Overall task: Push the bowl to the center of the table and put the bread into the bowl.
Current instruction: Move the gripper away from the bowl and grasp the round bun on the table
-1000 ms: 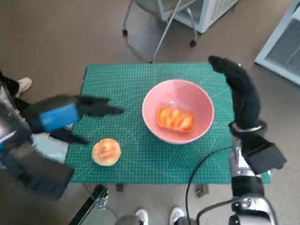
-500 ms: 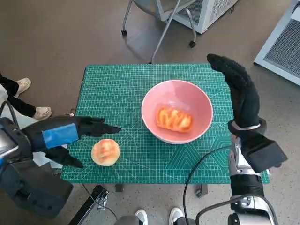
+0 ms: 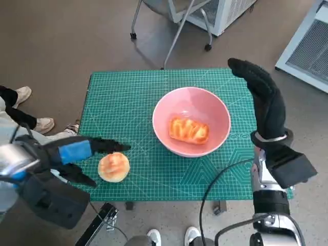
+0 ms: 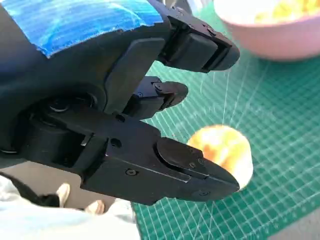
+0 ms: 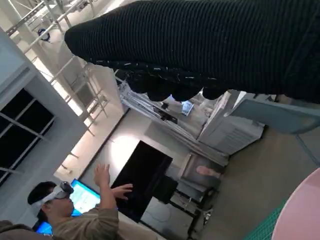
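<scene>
- Bowl [image 3: 191, 106]: smooth pink, round, mid-counter, holding one ridged orange bread [image 3: 189, 129].
- Round bun [image 3: 114, 167]: golden, near front-left edge, on green gridded mat [image 3: 128, 102].
- Left hand [image 3: 77, 152]: hard black fingers [image 4: 185, 172] spread, empty, flanking bun.
- Right hand [image 3: 261, 97]: knitted glove, fingers straight, empty, beside bowl.

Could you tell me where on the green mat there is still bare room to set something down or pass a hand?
The far left of the mat, beyond the left robot hand and left of the pink bowl, is bare, as is the near strip between the round bread and the bowl. The near left corner is crowded.
</scene>
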